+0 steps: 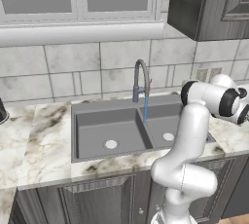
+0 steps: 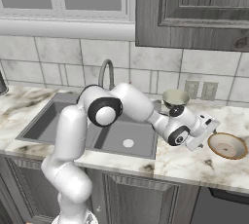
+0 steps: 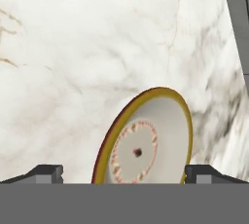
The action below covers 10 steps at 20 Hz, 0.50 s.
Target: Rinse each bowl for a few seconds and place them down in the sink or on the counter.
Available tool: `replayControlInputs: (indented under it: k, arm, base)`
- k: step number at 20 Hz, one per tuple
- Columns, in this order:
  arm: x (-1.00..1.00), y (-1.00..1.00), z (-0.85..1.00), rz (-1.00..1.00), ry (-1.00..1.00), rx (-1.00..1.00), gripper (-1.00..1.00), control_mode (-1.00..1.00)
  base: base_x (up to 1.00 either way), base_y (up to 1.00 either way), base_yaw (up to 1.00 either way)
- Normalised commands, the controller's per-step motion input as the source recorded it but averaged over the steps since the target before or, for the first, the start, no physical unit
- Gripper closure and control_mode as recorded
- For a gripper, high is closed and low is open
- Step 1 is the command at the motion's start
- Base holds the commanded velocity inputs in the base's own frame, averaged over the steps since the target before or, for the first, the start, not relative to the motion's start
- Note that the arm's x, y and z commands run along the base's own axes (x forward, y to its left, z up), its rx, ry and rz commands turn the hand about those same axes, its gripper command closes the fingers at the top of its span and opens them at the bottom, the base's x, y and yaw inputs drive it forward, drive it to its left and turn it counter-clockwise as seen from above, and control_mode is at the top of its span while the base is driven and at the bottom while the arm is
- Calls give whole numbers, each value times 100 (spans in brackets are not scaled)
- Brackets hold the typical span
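Cream bowls, one (image 2: 227, 145) by the wide-open, empty gripper (image 3: 124, 173) and one (image 2: 175, 98) behind, sit on the counter (image 2: 194, 162) with both rinses seemingly ahead.

1. Left base view: behind the arm, looking forward and down at the wide grey double-basin sink (image 1: 116, 133), centred; arm at 4 o'clock.
2. Right base view: the same sink (image 2: 58, 121) at 9 o'clock, plus the glossy cream-white marble counter (image 2: 194, 162) right of it.
3. Hand view: close, facing down at that counter (image 3: 73, 47).
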Motion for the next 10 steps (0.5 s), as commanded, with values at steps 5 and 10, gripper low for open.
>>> replayControlInputs:
  k: [5,10]
  arm:
    - [1,-14,-8,2,0,0,-100,-100]
    - [2,-7,-13,2,0,0,-100,-100]
  base:
    - [0,0,0]
    - [0,0,0]
